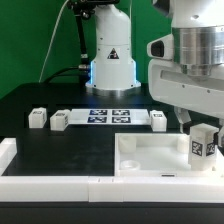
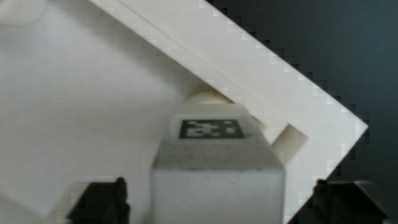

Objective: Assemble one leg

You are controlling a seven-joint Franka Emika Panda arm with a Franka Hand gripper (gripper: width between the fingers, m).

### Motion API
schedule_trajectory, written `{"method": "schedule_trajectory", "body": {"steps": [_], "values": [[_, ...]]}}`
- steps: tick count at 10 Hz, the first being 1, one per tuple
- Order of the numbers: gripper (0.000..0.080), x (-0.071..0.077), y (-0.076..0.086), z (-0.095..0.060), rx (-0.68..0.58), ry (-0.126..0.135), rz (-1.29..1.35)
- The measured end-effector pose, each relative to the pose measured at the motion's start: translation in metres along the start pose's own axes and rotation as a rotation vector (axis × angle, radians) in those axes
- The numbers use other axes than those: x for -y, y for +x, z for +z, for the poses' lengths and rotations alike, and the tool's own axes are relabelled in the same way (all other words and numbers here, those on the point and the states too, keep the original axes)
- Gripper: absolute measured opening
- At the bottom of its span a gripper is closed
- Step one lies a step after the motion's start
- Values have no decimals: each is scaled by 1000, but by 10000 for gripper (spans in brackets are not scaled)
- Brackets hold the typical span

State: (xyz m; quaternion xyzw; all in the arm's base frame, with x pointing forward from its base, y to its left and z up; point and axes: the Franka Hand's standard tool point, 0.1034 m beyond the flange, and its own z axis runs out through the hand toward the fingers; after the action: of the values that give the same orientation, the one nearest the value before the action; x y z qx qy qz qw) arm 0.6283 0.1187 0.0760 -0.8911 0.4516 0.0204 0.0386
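Observation:
The leg (image 1: 204, 143), a short white post with a square marker tag, stands upright at the near corner of the white tabletop (image 1: 140, 157) on the exterior view's right. My gripper (image 1: 203, 127) is above and around it. In the wrist view the leg (image 2: 215, 160) lies between my two dark fingers (image 2: 103, 202), with a thin gap on each side, and its far end meets the tabletop's corner (image 2: 107, 100). The gripper (image 2: 222, 203) is open and does not touch the leg.
Three more white legs lie on the black table: two at the exterior view's left (image 1: 38, 118) (image 1: 60, 119) and one by the tabletop's far edge (image 1: 158, 120). The marker board (image 1: 110, 115) lies between them. White border walls (image 1: 50, 185) run along the front.

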Motion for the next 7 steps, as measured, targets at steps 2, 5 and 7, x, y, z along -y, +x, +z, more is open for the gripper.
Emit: {"method": "schedule_trajectory", "body": {"steps": [2,5,7], "values": [[610,0,0,0,-1,-1,-79],[647,0,0,0,-6,-6,-393],[649,1,-2,0,-15,-19,-585]]}}
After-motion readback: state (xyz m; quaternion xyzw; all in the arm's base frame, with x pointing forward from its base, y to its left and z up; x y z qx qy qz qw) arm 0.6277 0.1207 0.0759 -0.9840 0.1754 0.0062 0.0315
